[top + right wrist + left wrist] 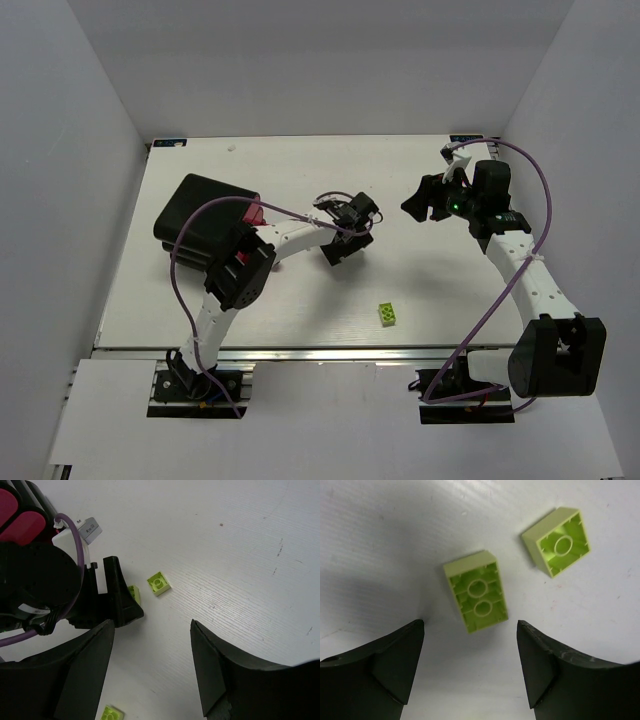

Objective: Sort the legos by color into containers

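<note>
Overhead view, close wrist views, shared legos (476, 597)

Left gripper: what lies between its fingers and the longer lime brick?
Only bare table, in the left wrist view: left gripper open, longer lime brick at its tips.

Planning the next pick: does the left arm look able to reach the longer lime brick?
Likely yes: the longer lime brick lies just ahead of the open left tool, nothing between.
</note>
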Motion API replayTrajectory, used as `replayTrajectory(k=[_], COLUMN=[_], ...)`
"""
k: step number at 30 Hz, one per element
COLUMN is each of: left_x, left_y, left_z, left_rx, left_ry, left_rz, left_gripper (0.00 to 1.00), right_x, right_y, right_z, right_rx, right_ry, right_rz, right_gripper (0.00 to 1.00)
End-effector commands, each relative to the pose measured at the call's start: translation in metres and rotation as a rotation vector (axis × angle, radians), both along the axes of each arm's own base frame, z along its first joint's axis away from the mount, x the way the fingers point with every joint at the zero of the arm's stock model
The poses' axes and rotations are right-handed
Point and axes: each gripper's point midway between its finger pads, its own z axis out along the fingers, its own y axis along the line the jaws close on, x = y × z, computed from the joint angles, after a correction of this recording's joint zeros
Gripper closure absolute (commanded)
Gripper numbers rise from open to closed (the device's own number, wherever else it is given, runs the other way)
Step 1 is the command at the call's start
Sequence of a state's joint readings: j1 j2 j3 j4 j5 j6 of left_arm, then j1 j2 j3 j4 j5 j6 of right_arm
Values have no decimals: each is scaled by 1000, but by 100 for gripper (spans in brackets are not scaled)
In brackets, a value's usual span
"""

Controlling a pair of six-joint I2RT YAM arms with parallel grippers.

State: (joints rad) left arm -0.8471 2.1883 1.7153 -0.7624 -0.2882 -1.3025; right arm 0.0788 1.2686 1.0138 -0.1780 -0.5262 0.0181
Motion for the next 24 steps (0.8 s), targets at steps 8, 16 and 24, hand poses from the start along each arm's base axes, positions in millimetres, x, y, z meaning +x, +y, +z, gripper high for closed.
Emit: replayTrajectory(k=[8,16,24], left_x=[19,19,23], left_y=[15,26,30], left_z=[-16,-25,-1], left_rx=[69,96,118], left_ry=[37,68,15], left_rz=[59,56,-14], left_gripper=[20,38,71], right_x=[1,1,1], right_y=[2,2,2], right_z=[25,25,23], right_rx=[7,9,13], right_ry=[-95,-95,-89], right_rz=[22,24,31], right_gripper=[32,32,32])
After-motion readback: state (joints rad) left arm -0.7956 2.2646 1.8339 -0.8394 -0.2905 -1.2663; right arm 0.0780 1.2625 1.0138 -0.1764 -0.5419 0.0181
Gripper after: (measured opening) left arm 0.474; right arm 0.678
